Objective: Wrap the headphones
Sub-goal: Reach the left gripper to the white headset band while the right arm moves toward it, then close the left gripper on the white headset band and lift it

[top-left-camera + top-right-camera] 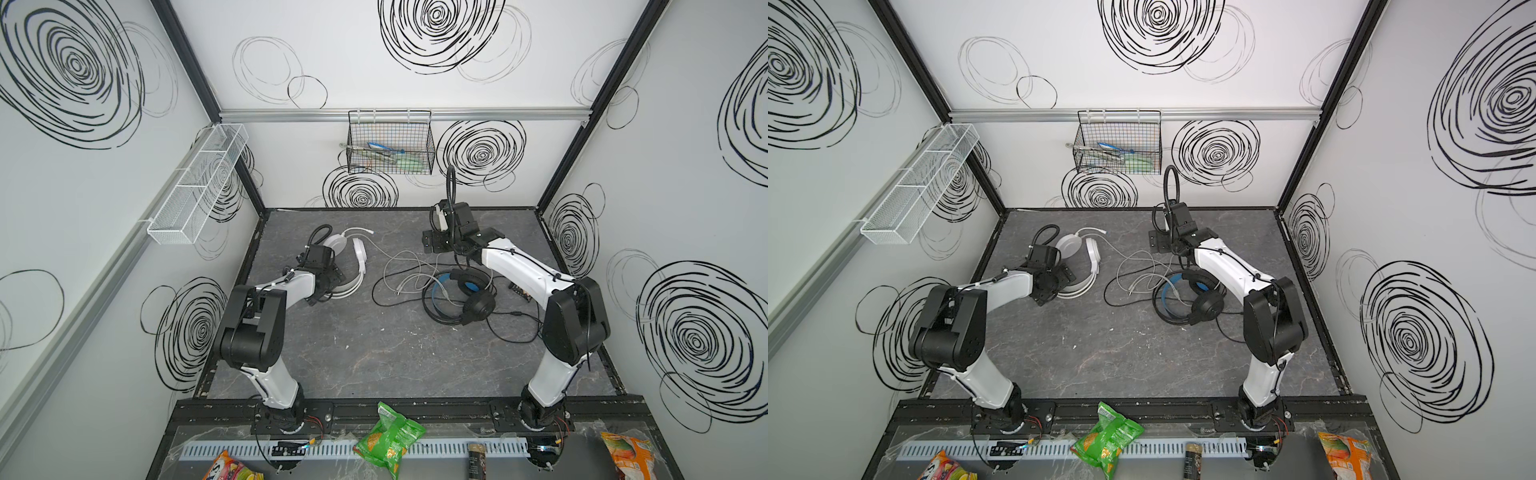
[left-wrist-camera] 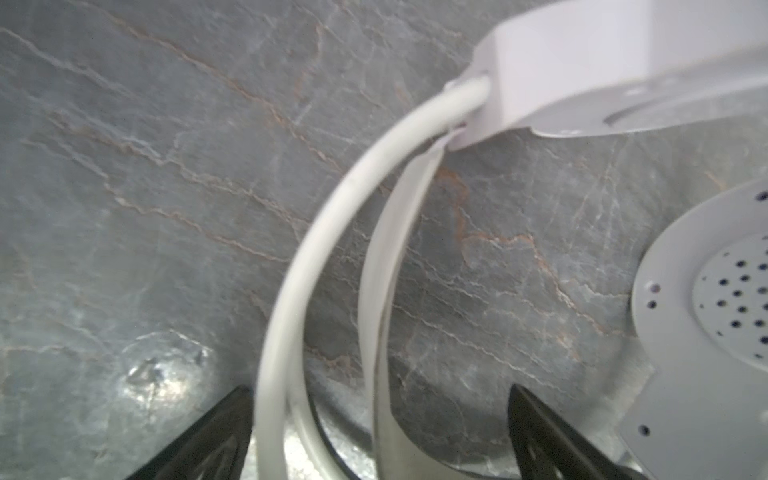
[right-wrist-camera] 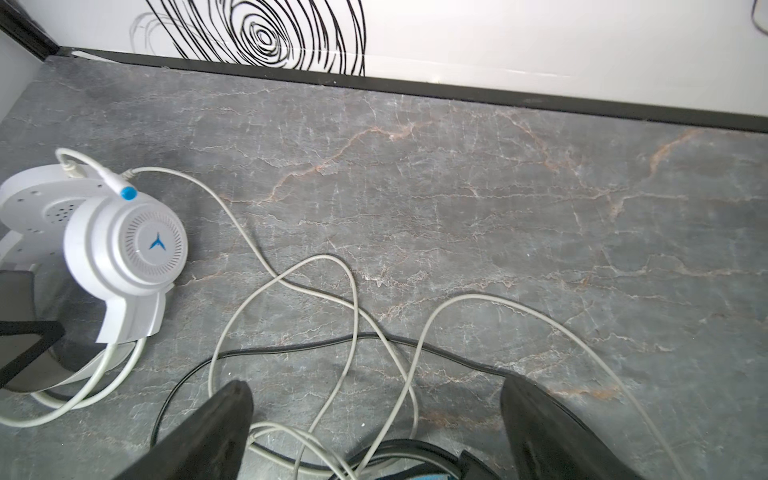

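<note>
Left gripper (image 2: 378,415), wide and empty, straddles the band of the white headset (image 1: 358,254) near the far-left corner of the desk (image 1: 374,357). The right gripper (image 3: 374,395), wide and empty, hovers over tangled cables (image 3: 353,286) by the black headset (image 1: 478,305), toward the right edge. Best untangle the 2 cables before winding.

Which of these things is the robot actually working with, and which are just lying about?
Part of the job:
- all-white wired over-ear headset
- black wired over-ear headset with blue accents

Just lying about:
- green crinkly snack bag
- orange snack bag
- black wire wall basket
- white mesh wall tray
</note>
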`<state>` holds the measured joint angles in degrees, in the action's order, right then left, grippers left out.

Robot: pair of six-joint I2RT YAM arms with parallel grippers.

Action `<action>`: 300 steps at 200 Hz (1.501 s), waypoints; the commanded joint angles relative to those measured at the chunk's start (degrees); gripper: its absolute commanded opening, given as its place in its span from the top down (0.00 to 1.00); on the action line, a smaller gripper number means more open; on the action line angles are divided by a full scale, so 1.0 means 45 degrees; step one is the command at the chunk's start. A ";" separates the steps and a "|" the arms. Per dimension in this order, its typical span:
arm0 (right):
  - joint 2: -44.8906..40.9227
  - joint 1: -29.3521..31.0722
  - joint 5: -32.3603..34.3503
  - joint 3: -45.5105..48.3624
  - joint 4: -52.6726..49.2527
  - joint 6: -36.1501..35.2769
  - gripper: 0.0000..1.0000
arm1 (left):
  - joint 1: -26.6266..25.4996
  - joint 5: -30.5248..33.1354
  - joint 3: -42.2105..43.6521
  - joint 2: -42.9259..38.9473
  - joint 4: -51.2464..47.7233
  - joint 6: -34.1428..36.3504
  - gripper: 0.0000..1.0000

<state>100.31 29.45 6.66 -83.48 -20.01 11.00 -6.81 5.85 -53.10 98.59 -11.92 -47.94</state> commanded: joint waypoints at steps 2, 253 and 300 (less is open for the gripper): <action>-0.0924 0.0138 0.0328 0.0261 -0.0098 -0.0565 0.03 | -0.0215 0.0206 -0.0203 0.0434 -0.0103 -0.0323 0.10; -0.5114 0.0522 0.1158 0.1775 -0.0904 -0.1953 0.03 | -0.0253 0.0285 -0.2652 0.1146 -0.2506 0.4152 0.04; -0.5158 0.0572 0.1156 0.1717 -0.0887 -0.2077 0.03 | -0.1140 0.0629 -0.1787 0.1355 -0.2218 0.2026 0.16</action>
<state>77.73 31.64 11.27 -74.00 -22.94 2.44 -10.44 7.62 -62.22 104.20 -22.15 -32.16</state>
